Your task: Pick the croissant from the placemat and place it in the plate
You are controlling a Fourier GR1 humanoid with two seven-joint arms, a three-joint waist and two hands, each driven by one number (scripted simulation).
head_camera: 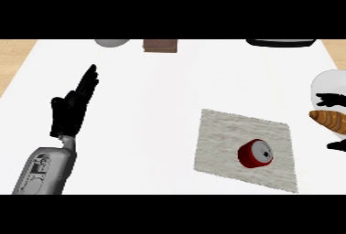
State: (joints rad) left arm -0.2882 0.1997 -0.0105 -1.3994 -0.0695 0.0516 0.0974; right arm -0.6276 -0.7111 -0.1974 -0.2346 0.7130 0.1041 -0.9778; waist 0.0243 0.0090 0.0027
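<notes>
Golden-brown, ridged croissant (329,119) at the view's right edge, off the placemat, between black fingers (332,99) above it and a black thumb tip (337,146) below: right robot hand (334,100) open around the pastry, mostly out of view. Directly beneath and behind the hand, a white round plate (323,82), only its left part showing. Judged light, soft and flaky; likely to crush or shed if squeezed, best held across the thick middle rather than by the tapered ends. Cannot tell whether the pastry touches the plate or is still above it.

Down and to the left of that hand, a grey woven fabric placemat (229,137) on the white tabletop (169,82), bearing a red metal can with a silver top (256,153), standing upright.

Far across from the right hand, left robot hand (73,109) open, fingers straight and up, resting, grey forearm below.

Along the far edge, all cut off and hard to identify: a grey rounded object (112,42), a brown block (161,45), a dark-rimmed item (281,42).
</notes>
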